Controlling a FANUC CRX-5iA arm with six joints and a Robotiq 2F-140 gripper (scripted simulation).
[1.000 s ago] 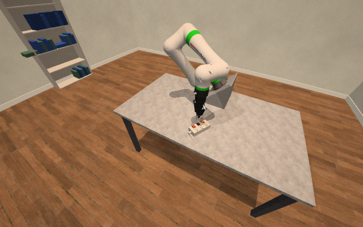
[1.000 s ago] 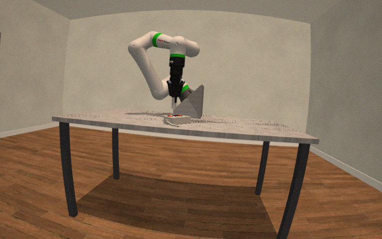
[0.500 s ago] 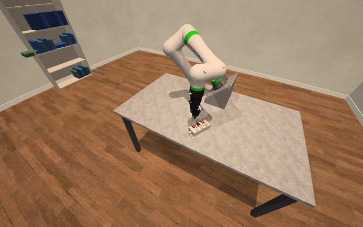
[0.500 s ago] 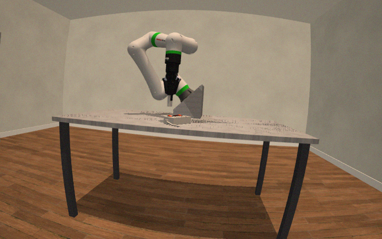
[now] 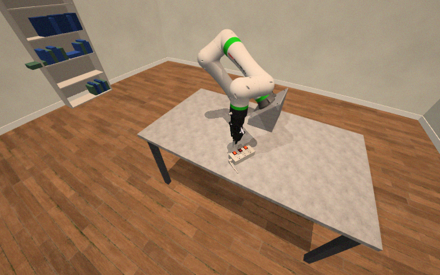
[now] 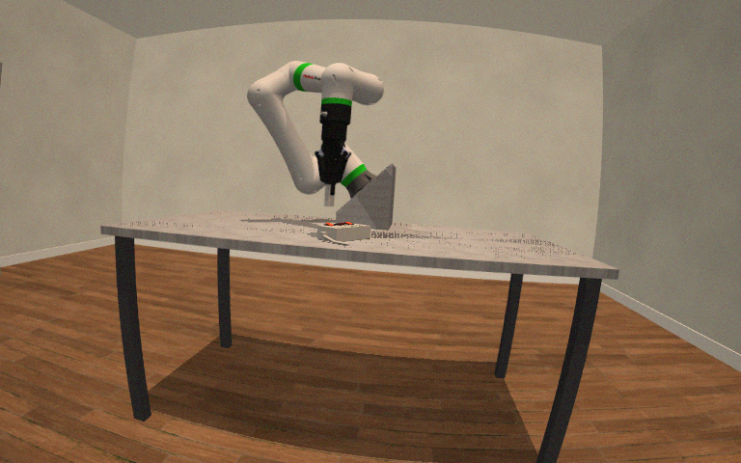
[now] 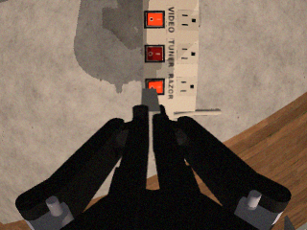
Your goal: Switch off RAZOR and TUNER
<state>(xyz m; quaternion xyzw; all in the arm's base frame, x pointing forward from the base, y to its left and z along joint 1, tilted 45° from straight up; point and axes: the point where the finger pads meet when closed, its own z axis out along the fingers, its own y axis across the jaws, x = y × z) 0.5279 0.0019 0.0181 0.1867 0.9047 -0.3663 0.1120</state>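
Note:
A cream power strip (image 7: 171, 53) lies face up near the table's front edge, also in the top view (image 5: 241, 154) and the exterior view (image 6: 343, 229). It has three rocker switches marked VIDEO (image 7: 153, 19), TUNER (image 7: 153, 53) and RAZOR (image 7: 153, 86). VIDEO and RAZOR glow bright red; TUNER looks darker red. My gripper (image 7: 149, 100) (image 5: 236, 141) is shut on a small grey piece, its fingertips hanging above the RAZOR end of the strip. In the exterior view the gripper (image 6: 329, 200) is clearly above the strip, not touching it.
A short cable stub (image 5: 232, 166) sticks out of the strip toward the table's front edge (image 5: 194, 163). The arm's grey wedge-shaped base mount (image 5: 269, 112) stands behind the strip. A bookshelf (image 5: 58, 48) stands far off at the left wall.

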